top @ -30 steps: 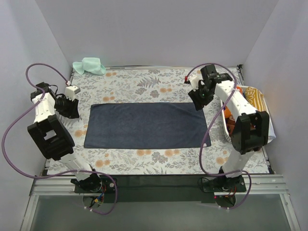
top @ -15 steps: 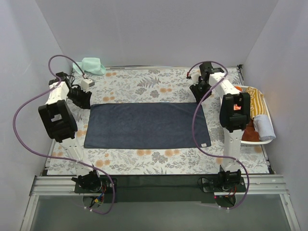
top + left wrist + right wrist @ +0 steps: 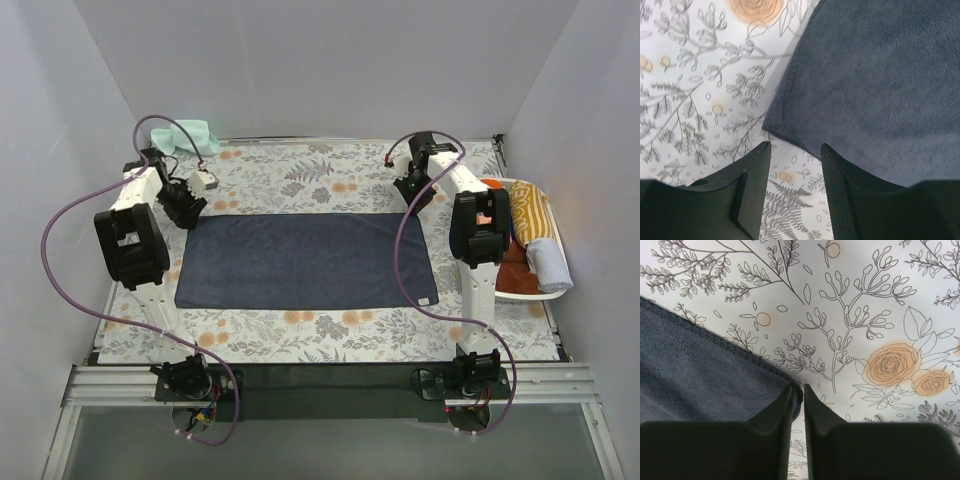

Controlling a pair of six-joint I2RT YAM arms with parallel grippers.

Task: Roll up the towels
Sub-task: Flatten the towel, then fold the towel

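A: What lies at the far left corner of the counter?

B: A mint towel (image 3: 190, 135), bunched in a heap and well apart from the rest.

A: And the left gripper (image 3: 796, 165)?

B: It hangs low over the floral cover (image 3: 700, 75), at the far left corner of the navy towel (image 3: 305, 260). Its jaws stand partly open and hold nothing. The towel's corner lies just ahead of the fingertips (image 3: 756, 165), ungripped.

A: How does that navy towel lie?

B: Spread flat in the middle of the counter, with its long sides running along the near edge.

A: What of the right gripper (image 3: 798, 390)?

B: It is down at the towel's far right corner. The jaws are drawn nearly together, and the wrist view shows the hem of that corner pinched between the tips.

A: And beyond it?

B: A white basket (image 3: 545, 297) sits at the right edge of the counter. In it are a striped towel (image 3: 530, 205) toward the far end, a rolled grey towel (image 3: 548, 262) nearer, and a brown towel (image 3: 513, 275) beside that one, partly hidden by the right arm.
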